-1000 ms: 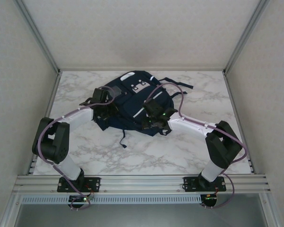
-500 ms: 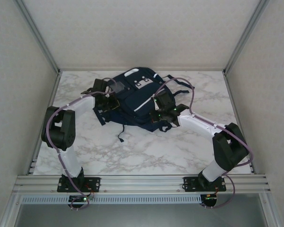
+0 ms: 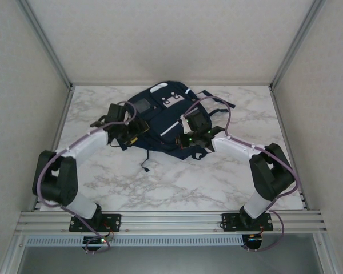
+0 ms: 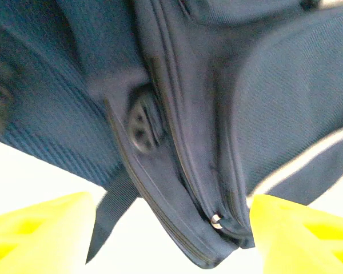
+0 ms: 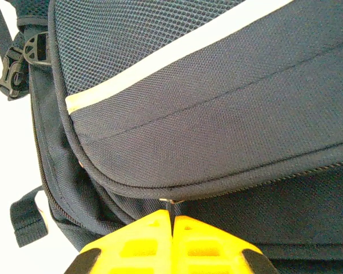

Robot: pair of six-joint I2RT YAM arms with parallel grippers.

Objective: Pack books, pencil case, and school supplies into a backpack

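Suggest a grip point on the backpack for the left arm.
Probably the corner of the backpack that juts between the open jaws, approached straight on from the left side: the seamed edge there is a thin ridge, the fabric around it broad and flat.

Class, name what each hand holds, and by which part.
The right hand pinches the backpack by its zipper pull; the left hand is open, holding nothing.

Navy-blue backpack [image 3: 160,123], fine mesh weave up close, and a white stripe [image 5: 177,51] slashing across it! Grey and white patches [image 3: 170,103] up top. The worktop [image 3: 217,182] is white marble with grey veins. Bright yellow left pincer [image 4: 171,228], bright yellow right pincer [image 5: 172,228]. Purple cables [image 3: 227,117] run over white-and-black arms [image 3: 88,145].
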